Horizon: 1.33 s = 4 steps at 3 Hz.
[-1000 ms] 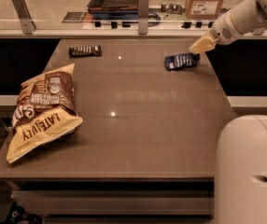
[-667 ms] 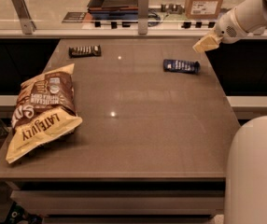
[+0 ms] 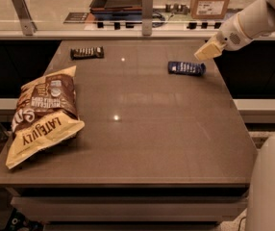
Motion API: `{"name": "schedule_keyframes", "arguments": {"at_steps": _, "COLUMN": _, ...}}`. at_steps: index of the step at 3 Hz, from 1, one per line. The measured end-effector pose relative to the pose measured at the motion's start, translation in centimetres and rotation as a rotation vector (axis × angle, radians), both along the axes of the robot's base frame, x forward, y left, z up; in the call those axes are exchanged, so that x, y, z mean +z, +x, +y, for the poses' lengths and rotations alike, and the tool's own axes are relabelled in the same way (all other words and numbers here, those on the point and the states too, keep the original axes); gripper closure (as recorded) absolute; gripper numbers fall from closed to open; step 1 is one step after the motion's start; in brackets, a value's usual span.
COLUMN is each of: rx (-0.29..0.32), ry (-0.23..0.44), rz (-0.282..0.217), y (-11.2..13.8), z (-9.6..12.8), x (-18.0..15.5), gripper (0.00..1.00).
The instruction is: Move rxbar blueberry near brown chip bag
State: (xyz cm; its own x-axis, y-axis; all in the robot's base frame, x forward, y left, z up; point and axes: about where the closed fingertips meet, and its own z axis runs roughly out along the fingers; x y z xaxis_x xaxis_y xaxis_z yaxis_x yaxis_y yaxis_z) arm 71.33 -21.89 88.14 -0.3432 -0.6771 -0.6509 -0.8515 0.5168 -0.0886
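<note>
While the rxbar blueberry (image 3: 186, 68) lies flat on the table (image 3: 152, 129) with nothing gripping it, the job looks to me barely begun. The little dark-blue bar sits just beside and slightly below the gripper (image 3: 208, 49), close to it but apart from it, with a sliver of tabletop between the two. The gripper itself hangs over the far right corner of the table at the end of the white arm, its pale tip angled down toward the bar. I cannot tell from here whether it is open or closed, only that it holds nothing. The brown chip bag (image 3: 43, 112) lies well apart from the gripper, clear across the table to the left as I see it and nearer the front edge, on its back with the tan end toward me. A dark bar (image 3: 86, 52) of like size rests along the far edge, also well left of the gripper and apart from both task things. As I judge it, everything remains: getting hold of the blue bar, carrying it across the table, and setting it down by the bag.
</note>
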Motion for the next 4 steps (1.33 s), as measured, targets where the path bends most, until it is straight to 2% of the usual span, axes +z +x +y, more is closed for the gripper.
{"name": "schedule_keyframes", "arguments": {"at_steps": 3, "rx": 0.011, "ry": 0.003, "rz": 0.011, "y": 0.3, "z": 0.8, "x": -0.8, "gripper": 0.15}}
{"name": "schedule_keyframes", "arguments": {"at_steps": 4, "rx": 0.016, "ry": 0.005, "rz": 0.018, "y": 0.5, "z": 1.1, "x": -1.3, "gripper": 0.00}}
